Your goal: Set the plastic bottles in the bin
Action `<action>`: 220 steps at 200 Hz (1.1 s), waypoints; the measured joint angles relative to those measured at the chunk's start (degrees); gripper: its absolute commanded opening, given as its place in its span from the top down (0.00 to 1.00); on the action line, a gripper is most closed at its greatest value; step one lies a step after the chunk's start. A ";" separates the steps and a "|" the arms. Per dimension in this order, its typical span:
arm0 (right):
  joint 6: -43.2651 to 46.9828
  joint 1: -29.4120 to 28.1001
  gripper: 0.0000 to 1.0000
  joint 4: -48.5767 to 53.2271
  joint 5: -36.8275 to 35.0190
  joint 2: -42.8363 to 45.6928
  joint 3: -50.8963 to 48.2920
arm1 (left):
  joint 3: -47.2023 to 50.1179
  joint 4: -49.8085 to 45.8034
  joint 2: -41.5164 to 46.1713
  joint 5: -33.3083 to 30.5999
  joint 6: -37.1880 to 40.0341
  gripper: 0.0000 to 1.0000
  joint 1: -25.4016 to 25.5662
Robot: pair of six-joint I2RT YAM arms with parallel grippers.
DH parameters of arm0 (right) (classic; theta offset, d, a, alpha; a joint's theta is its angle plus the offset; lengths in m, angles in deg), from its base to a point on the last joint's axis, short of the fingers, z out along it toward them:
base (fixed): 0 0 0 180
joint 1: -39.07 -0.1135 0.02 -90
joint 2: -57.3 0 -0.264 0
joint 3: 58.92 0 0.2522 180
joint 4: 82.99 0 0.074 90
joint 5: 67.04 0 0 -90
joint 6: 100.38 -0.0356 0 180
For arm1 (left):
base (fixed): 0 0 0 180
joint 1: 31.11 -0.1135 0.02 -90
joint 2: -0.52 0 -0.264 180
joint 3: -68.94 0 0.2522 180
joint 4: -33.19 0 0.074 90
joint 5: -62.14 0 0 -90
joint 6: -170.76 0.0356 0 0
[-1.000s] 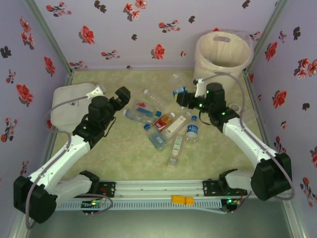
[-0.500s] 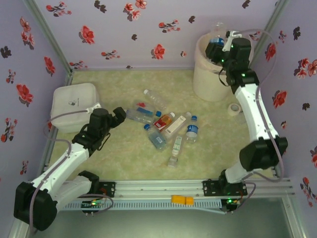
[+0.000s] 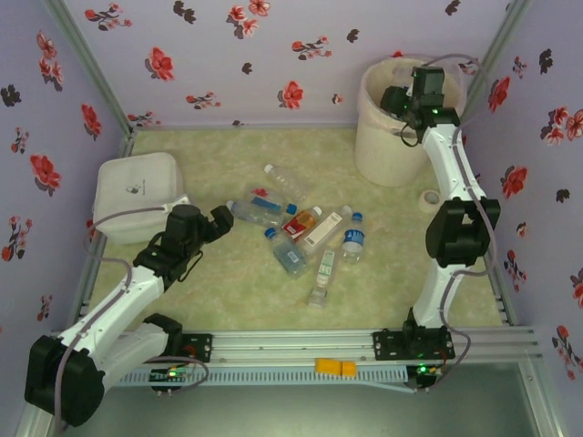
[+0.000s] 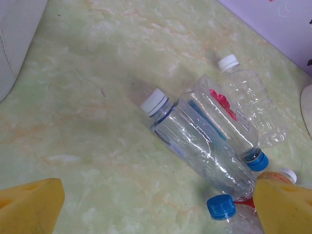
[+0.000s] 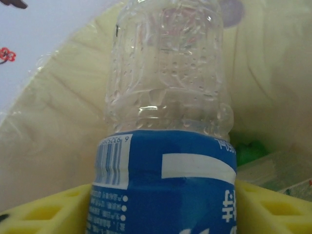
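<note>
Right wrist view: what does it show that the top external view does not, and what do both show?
Right wrist view: a clear bottle with a blue barcode label between the right gripper's yellow pads, something green deeper in the bin. Top external view: the open left gripper beside the loose bottles, the white box, a tape roll. Both: the right gripper at the bin's mouth.
</note>
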 measured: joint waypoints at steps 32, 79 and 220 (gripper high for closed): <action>0.24 0.00 0.00 2.10 -0.92 0.00 2.75 | 0.00 -0.57 -0.02 0.15 1.09 0.00 0.00; 0.37 -0.20 0.00 5.29 -1.66 2.03 7.93 | -1.07 -1.51 -1.97 2.10 6.45 0.00 0.00; -4.02 -21.97 0.00 5.25 -5.53 42.32 -48.70 | -5.18 3.93 -12.90 4.57 12.41 0.00 7.37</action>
